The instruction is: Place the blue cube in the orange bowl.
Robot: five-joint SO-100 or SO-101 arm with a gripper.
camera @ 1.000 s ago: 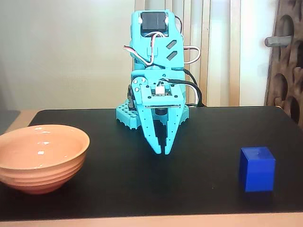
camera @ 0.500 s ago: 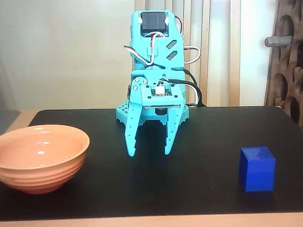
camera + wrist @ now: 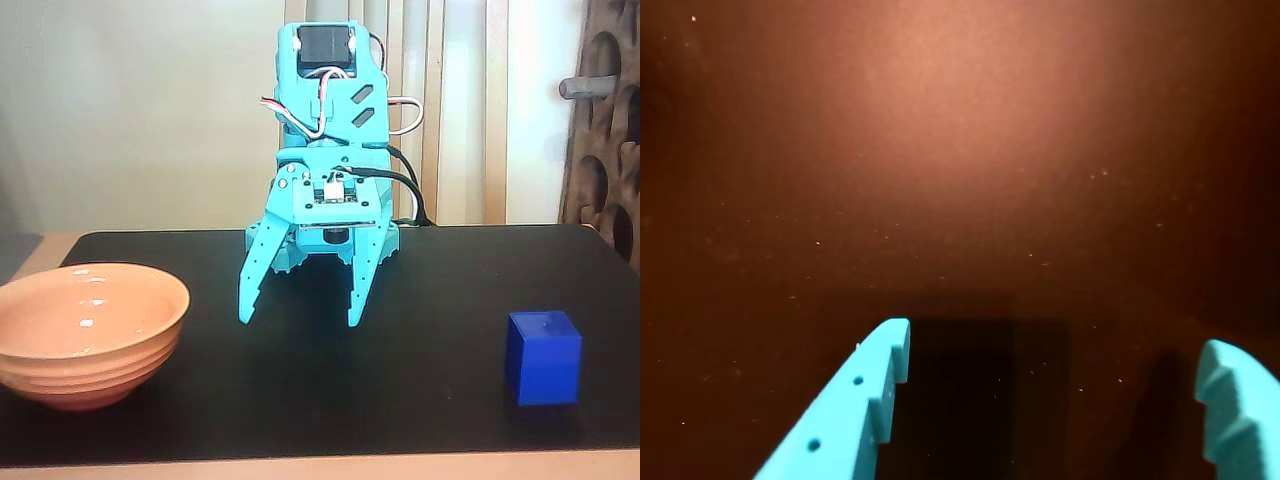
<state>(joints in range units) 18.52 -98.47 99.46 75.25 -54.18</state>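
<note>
In the fixed view the blue cube (image 3: 543,357) sits on the black mat at the front right. The orange bowl (image 3: 88,330) stands at the front left, empty as far as its inside shows. My turquoise gripper (image 3: 300,322) hangs between them at the middle of the mat, pointing down, jaws wide apart and empty, tips just above the mat. It is well left of the cube and right of the bowl. In the wrist view only my two fingertips (image 3: 880,362) show over bare dark mat; my gripper (image 3: 1055,352) is open; cube and bowl are out of that view.
The black mat (image 3: 430,290) covers a pale table whose front edge (image 3: 320,470) runs along the bottom. A wall, wooden slats and a dark perforated panel (image 3: 605,150) stand behind. My arm's base sits at the mat's back middle.
</note>
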